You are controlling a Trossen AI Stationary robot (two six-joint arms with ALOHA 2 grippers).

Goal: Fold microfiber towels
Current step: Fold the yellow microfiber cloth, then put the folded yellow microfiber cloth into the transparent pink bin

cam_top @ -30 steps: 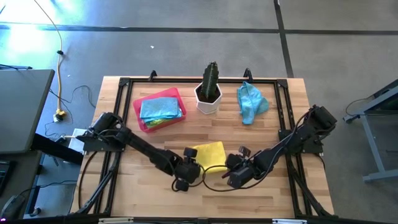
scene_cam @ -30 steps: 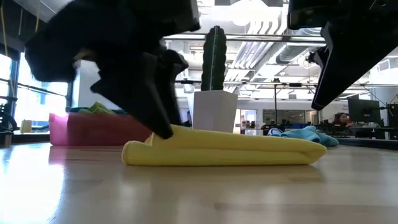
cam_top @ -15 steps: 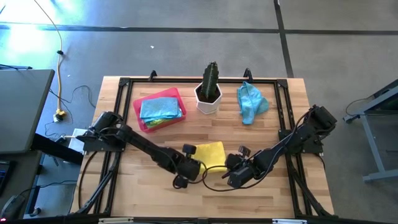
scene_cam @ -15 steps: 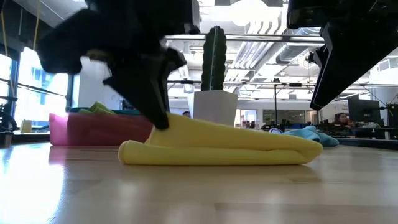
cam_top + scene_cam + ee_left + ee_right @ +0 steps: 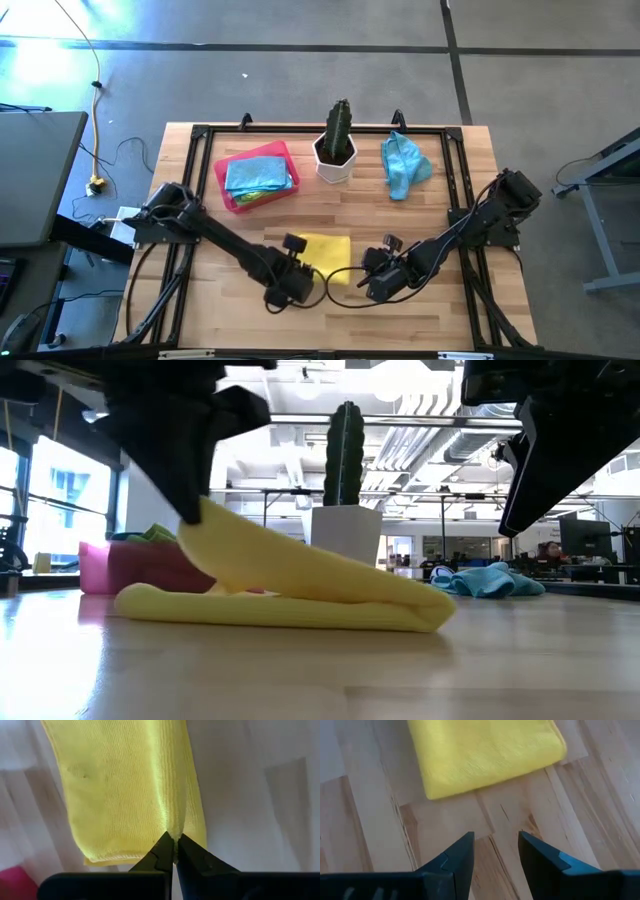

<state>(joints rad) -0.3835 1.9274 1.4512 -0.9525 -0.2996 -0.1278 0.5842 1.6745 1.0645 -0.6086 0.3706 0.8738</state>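
Observation:
A yellow microfiber towel (image 5: 325, 250), folded over, lies at the table's near middle. My left gripper (image 5: 303, 264) stands over its left end, shut on the cloth. In the low view the upper flap (image 5: 300, 565) slants up to the fingers, while the lower layer (image 5: 270, 612) lies flat on the wood. My right gripper (image 5: 495, 851) hovers open just right of the towel (image 5: 485, 755), with nothing between its fingers. A crumpled light blue towel (image 5: 403, 165) lies at the far right. My left gripper pinches the edge of the yellow towel's upper flap (image 5: 173, 833) between its two fingertips, coming steeply from above. The cloth puckers into a ridge at the fingertips. That flap end (image 5: 200, 520) is lifted; the folded right end (image 5: 435, 615) and lower layer rest on the table.
A pink tray (image 5: 222, 180) holding light blue and green towels stands at the far left. A cactus in a white pot (image 5: 336, 150) stands at the far middle. A black frame (image 5: 190, 150) borders the table. Bare wood lies along the near edge.
My left gripper has shut on the yellow towel's edge, then risen and drawn toward the table's left. The upper flap's left end has lifted off the lower layer, and the whole towel has slid a little leftward. The folded right end stays on the table.

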